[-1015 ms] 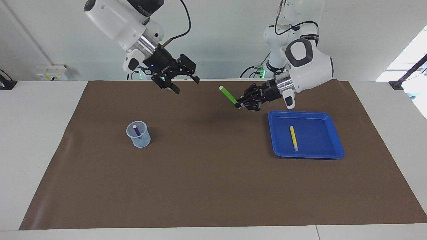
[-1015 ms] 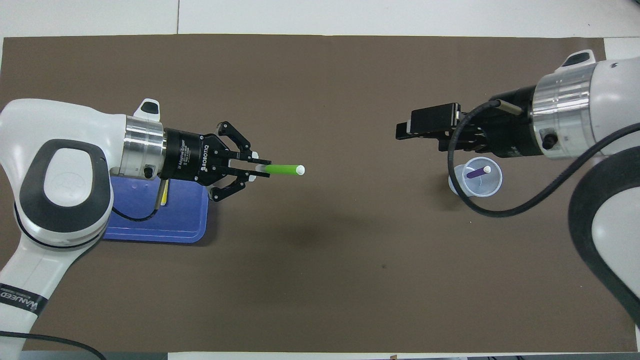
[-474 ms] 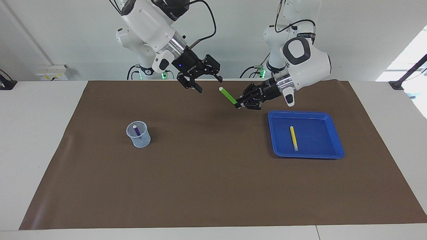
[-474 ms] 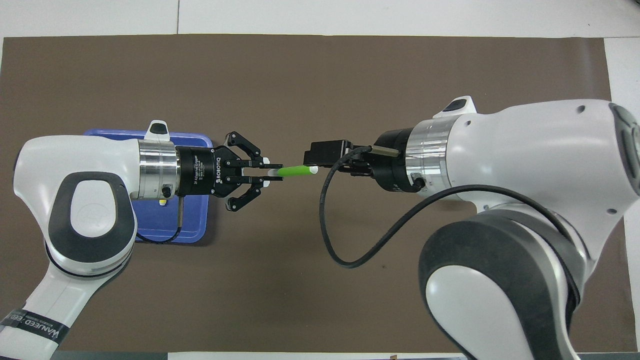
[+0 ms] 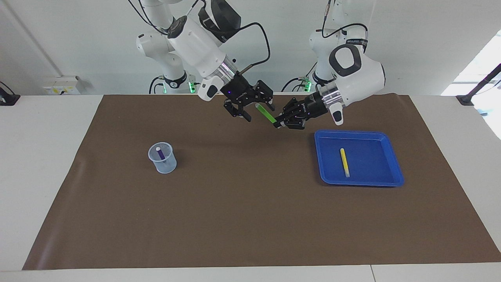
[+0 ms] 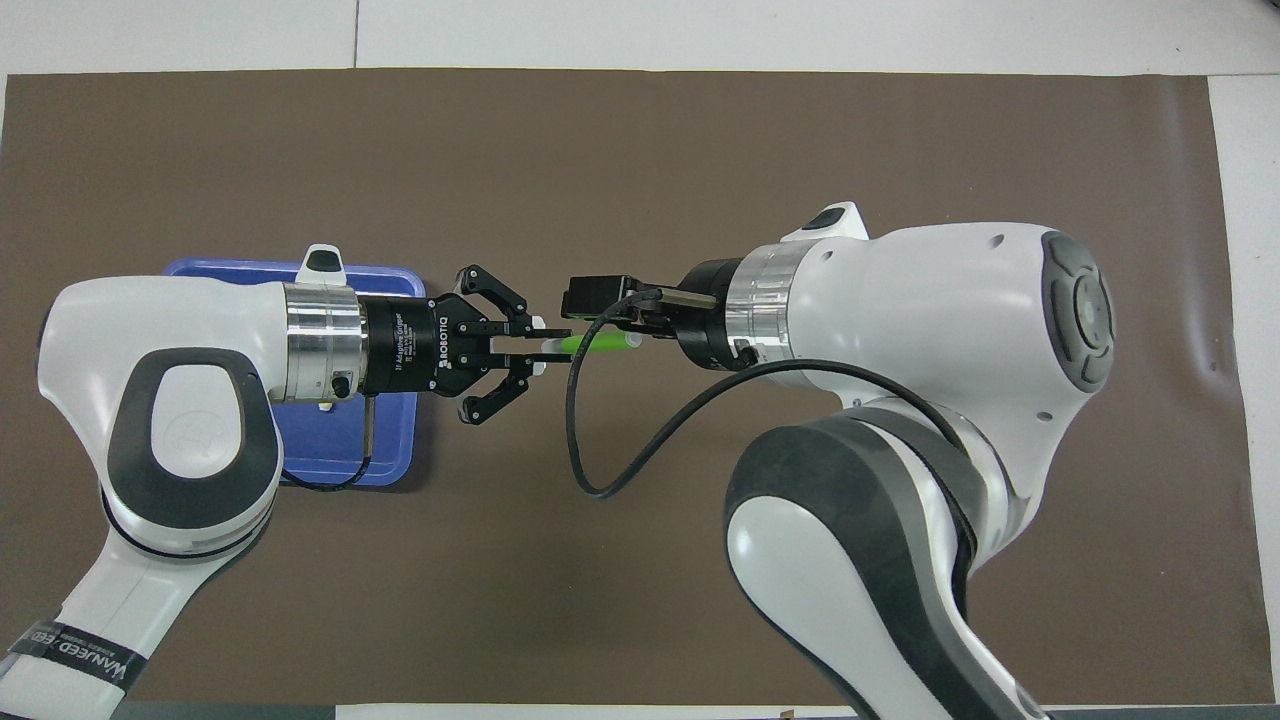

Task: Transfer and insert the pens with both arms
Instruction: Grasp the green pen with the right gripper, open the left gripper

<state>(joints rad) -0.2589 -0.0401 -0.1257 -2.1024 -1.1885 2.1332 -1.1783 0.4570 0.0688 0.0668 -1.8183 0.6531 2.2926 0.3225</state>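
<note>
My left gripper (image 5: pixel 278 123) is shut on the lower end of the bright green pen (image 5: pixel 266 113) and holds it slanted in the air over the mat, beside the blue tray (image 5: pixel 358 135). My right gripper (image 5: pixel 258 111) is open, its fingers near the pen's whitish cap end, not yet around it. In the overhead view the green pen (image 6: pixel 580 345) bridges the left gripper (image 6: pixel 545 345) and the right gripper (image 6: pixel 598 330). The purple pen (image 5: pixel 161 153) stands in a clear cup (image 5: pixel 164 162). The yellow pen (image 5: pixel 344 161) lies in the tray.
The brown mat (image 5: pixel 250 203) covers the table. The cup stands toward the right arm's end, the tray toward the left arm's end. In the overhead view the right arm hides the cup and the left arm covers most of the tray (image 6: pixel 390 450).
My right gripper has swung from over the cup to the green pen and is now close to its cap end. My left gripper has barely moved and still holds the pen.
</note>
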